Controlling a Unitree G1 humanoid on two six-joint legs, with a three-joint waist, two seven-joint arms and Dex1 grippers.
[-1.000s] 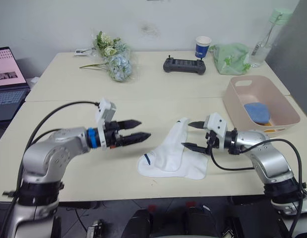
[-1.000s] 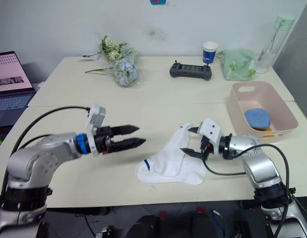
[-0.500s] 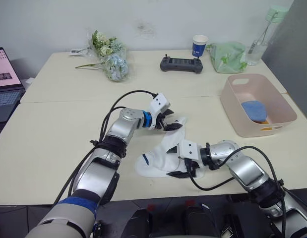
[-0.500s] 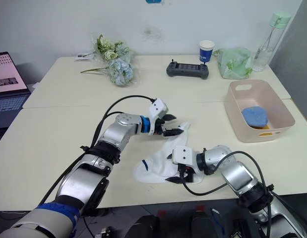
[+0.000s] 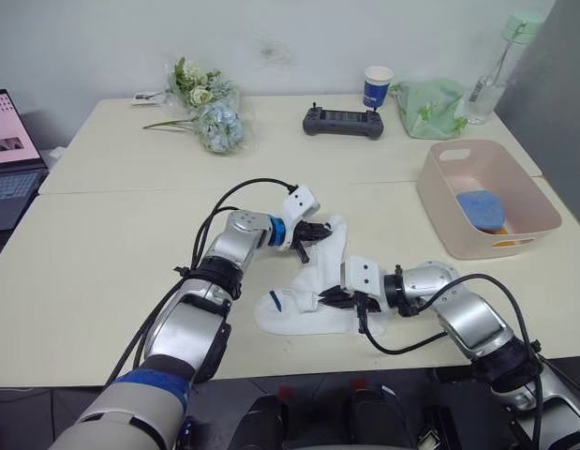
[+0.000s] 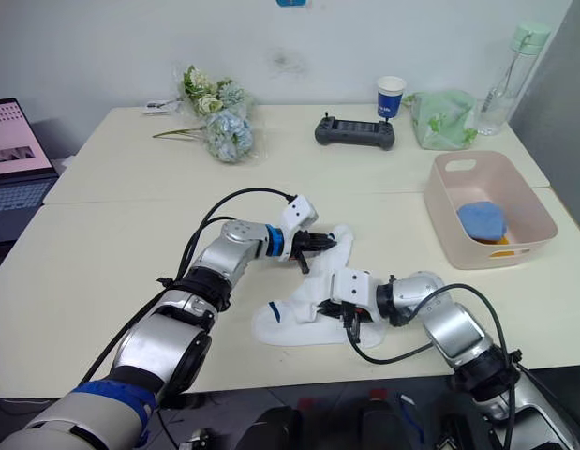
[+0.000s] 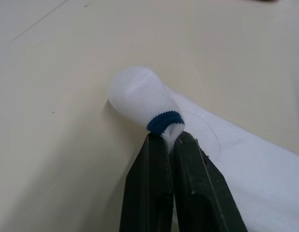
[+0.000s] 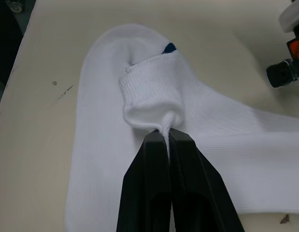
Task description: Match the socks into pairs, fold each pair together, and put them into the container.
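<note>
Both grippers pinch the soft white knit socks [image 5: 308, 291] on the cream desk [image 5: 111, 244].
Left gripper [image 7: 164, 137] clamps the blue-banded tip, right gripper [image 8: 167, 135] apparently a cuff fold; folding wants both layers kept aligned.

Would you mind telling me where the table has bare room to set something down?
Bare tabletop lies between the laptop and the left arm, and between the flowers and the controller. It is crowded around the white socks, where the left pincer and right pincer grip, and by the container.

Cream table [image 5: 111, 234] — white socks [image 5: 313, 291], pink tub [image 5: 486, 202], flowers [image 5: 210, 108]
</note>
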